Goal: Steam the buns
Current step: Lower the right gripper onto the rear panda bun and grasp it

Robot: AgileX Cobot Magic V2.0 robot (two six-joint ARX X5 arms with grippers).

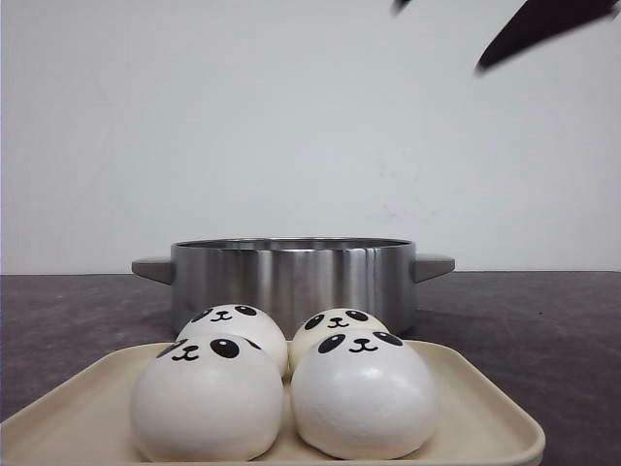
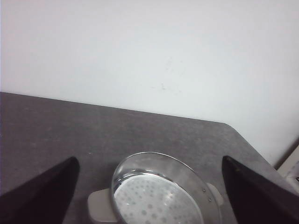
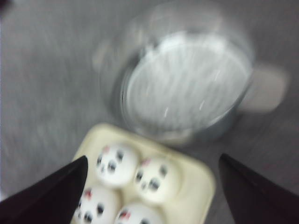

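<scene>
Behind everything stands a plain white wall, and the bench (image 1: 543,320) is dark grey and a little speckled. On it, nearest the front camera, lies a cream tray (image 1: 485,413) with the buns (image 1: 281,374), four of them in two rows, touching each other. They are round white domes with a smooth, slightly shiny skin, and each one has black panda eyes and a small mouth.

I judge that they are light and soft, so a hard squeeze could dent them, and the smooth skin may slip. It seems best to hold one low at its two sides, gently.

Just behind the tray is the steel pot (image 1: 291,277) with a perforated steamer plate (image 2: 156,205) inside.

The left gripper (image 2: 149,186) is wide open and holds nothing, short of the pot and higher than it. The right gripper (image 3: 152,189) is also wide open and empty, above the tray.
</scene>
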